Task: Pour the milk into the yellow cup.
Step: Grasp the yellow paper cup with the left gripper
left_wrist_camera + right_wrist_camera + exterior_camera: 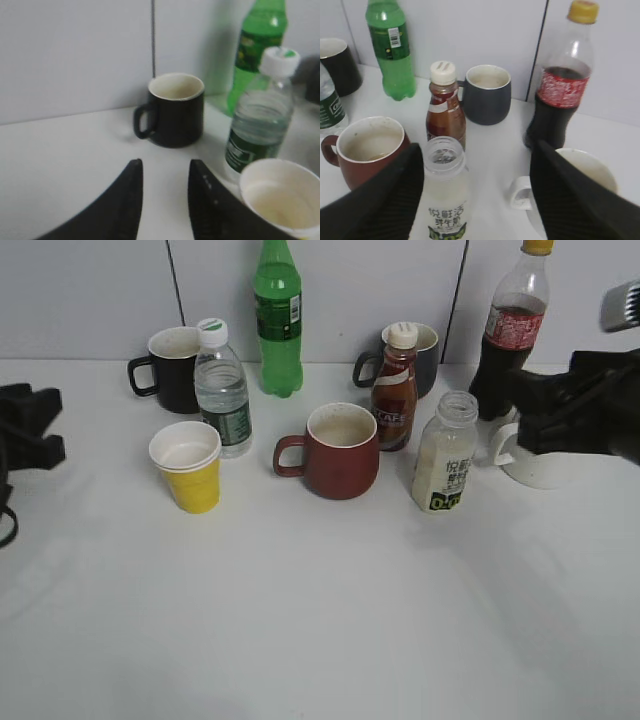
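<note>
The milk [446,455] is a clear uncapped bottle of creamy liquid, upright right of centre; in the right wrist view it [446,200] stands between my open fingers, close to the left one. The yellow cup [188,467] stands upright at the left, its white inside showing; its rim [280,197] is at the lower right of the left wrist view. My right gripper [477,155] is open, wide apart, empty; in the exterior view it [525,415] hovers right of the milk. My left gripper [165,167] is open and empty, at the far left edge [28,425].
A red-brown mug [338,450] stands at centre, the brown coffee bottle [394,388] behind it. A water bottle [221,388], black mug [170,368], green bottle [277,318], dark mug [425,360], cola bottle [512,325] and white mug [535,455] stand around.
</note>
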Robot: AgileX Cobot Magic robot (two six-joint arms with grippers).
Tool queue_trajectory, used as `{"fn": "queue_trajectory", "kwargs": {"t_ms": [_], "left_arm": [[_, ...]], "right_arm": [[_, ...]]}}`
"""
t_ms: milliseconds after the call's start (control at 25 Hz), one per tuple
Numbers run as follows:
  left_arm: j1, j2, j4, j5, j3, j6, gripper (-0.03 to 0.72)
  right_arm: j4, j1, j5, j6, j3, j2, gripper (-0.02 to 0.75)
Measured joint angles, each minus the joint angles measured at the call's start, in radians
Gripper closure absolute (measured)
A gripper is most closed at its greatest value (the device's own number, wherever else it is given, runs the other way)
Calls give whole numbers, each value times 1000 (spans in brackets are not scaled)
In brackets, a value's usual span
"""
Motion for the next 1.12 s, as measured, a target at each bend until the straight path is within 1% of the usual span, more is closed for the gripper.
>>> {"fn": "queue_trajectory", "kwargs": {"t_ms": [160, 200, 240, 280, 360, 440, 560, 640, 680, 760, 880, 960, 1120], "left_arm": [[-35, 111, 110, -33, 0, 0, 445], [-39, 137, 148, -37, 0, 0, 445], [-40, 140, 159, -38, 0, 0, 445], [-40, 164, 193, -42, 0, 0, 445], [-41, 191, 213, -60, 8, 0, 445], [-41, 220, 230, -91, 23, 0, 440], [-41, 276, 281, -146, 30, 0, 385], [-41, 280, 285, -154, 30, 0, 374], [-41, 342, 317, -217, 30, 0, 276], [-41, 397, 324, -300, 30, 0, 200], [-41, 473, 312, -397, 26, 0, 128], [-41, 528, 303, -414, 12, -1, 110], [-41, 607, 315, -418, -36, -1, 102]], "right_arm": [[-50, 49, -105, 22, 0, 134, 237], [-70, 52, -121, 35, 2, 163, 237], [-88, 53, -137, 50, 4, 189, 237], [-106, 53, -145, 64, 6, 211, 237], [-157, 53, -175, 101, 16, 244, 237], [-196, 53, -270, 123, 51, 273, 237], [-210, 53, -427, 142, 121, 329, 237], [-214, 53, -492, 160, 147, 378, 237], [-221, 53, -517, 170, 155, 403, 237], [-247, 53, -556, 197, 159, 442, 237], [-263, 53, -629, 217, 160, 492, 237], [-263, 53, -681, 222, 160, 518, 237], [-254, 53, -709, 226, 160, 561, 237]]}}
